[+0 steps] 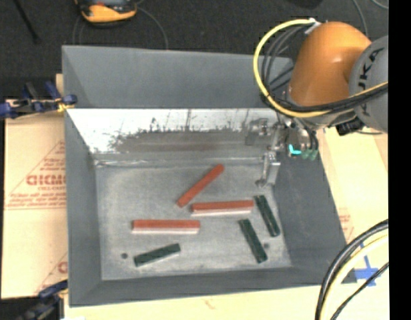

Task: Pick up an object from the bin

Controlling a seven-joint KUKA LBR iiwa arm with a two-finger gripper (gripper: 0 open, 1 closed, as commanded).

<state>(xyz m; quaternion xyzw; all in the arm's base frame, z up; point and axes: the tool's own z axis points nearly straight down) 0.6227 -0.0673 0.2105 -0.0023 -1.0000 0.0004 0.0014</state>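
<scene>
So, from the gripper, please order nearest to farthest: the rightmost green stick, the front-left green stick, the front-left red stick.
1. Rightmost green stick, right side, beside the gripper.
2. Front-left red stick, left of centre.
3. Front-left green stick, front-left corner.

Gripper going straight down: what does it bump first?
Probably the floor of the grey metal bin, right by the nearest dark green flat bar; depth is unclear, so the gripper might touch that bar.

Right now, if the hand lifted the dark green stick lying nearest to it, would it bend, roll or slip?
The dark green stick looks straight and flat, so probably stiff and unlikely to roll. Being thin, it seems light and may slide on the bin floor.
</scene>
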